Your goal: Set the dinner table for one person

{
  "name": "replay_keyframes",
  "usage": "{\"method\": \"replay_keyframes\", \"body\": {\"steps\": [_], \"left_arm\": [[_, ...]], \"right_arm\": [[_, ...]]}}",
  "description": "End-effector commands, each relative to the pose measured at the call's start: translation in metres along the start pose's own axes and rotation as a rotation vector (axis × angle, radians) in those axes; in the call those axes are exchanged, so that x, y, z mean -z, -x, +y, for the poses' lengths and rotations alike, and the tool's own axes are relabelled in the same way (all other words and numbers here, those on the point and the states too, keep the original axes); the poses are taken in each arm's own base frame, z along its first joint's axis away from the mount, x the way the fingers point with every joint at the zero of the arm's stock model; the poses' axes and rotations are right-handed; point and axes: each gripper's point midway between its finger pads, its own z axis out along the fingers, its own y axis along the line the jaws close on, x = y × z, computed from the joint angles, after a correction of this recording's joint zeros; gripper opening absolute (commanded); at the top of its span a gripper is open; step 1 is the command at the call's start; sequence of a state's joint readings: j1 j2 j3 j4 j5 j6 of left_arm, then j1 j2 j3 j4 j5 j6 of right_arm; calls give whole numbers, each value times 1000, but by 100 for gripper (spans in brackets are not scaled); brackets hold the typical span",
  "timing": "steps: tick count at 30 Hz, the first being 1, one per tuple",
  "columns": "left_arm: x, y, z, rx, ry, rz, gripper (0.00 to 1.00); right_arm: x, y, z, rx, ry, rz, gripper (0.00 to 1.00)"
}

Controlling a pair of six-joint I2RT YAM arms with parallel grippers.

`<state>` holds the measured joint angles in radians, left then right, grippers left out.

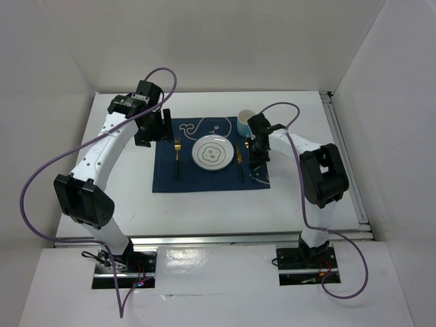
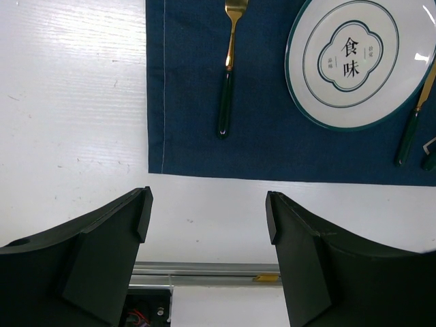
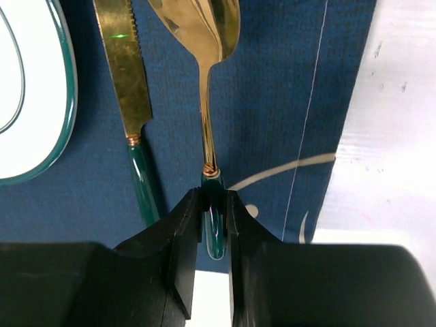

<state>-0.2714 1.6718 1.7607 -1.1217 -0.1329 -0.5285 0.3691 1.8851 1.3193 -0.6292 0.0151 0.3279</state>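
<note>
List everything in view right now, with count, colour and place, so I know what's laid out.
table: 1, white, under everything
placemat: 1, navy with white whale drawings, middle of the table
plate: 1, white with green rim, centre of the placemat
fork: 1, gold with dark green handle, left of the plate
knife: 1, gold with dark green handle, right of the plate
spoon: 1, gold with dark green handle, right of the knife
cup: 1, light blue, placemat's far right corner
cables: 2, purple, one looping off each arm
left arm: 1, white and black, by the placemat's far left corner, jaws open and empty
right arm: 1, white and black, over the placemat's right side, jaws shut on the spoon's handle
</note>
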Motion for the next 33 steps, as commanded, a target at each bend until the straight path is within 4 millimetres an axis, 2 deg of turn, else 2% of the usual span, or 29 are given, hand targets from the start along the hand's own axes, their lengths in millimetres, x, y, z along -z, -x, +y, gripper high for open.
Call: {"method": "replay_keyframes", "body": {"steps": [1, 3, 4, 7, 8, 11, 15, 18, 19, 20, 21, 22, 24, 25, 26, 29, 31, 33], "left_arm": [[15, 5, 1, 11, -18, -47, 85], [15, 5, 1, 11, -18, -47, 85], [15, 5, 1, 11, -18, -47, 85], [15, 5, 1, 11, -18, -47, 85], [18, 6, 1, 12, -22, -55, 85], [18, 6, 1, 12, -22, -55, 85], [18, 6, 1, 12, -22, -55, 85], [18, 6, 1, 12, -22, -55, 85], [18, 6, 1, 12, -22, -55, 85], [18, 6, 1, 12, -22, -55, 85], [18, 6, 1, 12, -22, -55, 85], [18, 7, 3, 13, -14, -59, 85], [20, 9, 2, 14, -18, -68, 85], [20, 9, 2, 14, -18, -68, 85], [25, 12, 0, 7, -37, -87, 85], [29, 16, -4, 9, -60, -109, 85], [32, 19, -5, 1, -65, -121, 85], [34, 22, -6, 2, -69, -130, 85]], "right_arm": [[-2, 23, 5, 0, 39, -64, 6], [-6, 22, 7, -9, 50, -56, 22], [-7, 20, 7, -9, 50, -57, 36], [-3, 25, 9, -20, 58, -78, 49], [-3, 25, 9, -20, 59, -78, 52], [6, 27, 11, -19, 72, -87, 52], [32, 38, 13, -38, 77, -135, 53], [62, 52, 6, -61, 60, -208, 71], [76, 56, -1, -76, 50, -238, 78], [87, 61, -7, -100, 37, -260, 91], [95, 67, -17, -137, 10, -295, 99], [112, 74, -32, -184, -13, -337, 99], [124, 72, -56, -285, -72, -362, 99], [135, 74, -82, -353, -138, -401, 100], [141, 72, -95, -399, -175, -409, 100], [148, 60, -136, -519, -263, -420, 100], [144, 51, -153, -558, -283, -400, 100], [142, 43, -160, -576, -290, -386, 100]]}}
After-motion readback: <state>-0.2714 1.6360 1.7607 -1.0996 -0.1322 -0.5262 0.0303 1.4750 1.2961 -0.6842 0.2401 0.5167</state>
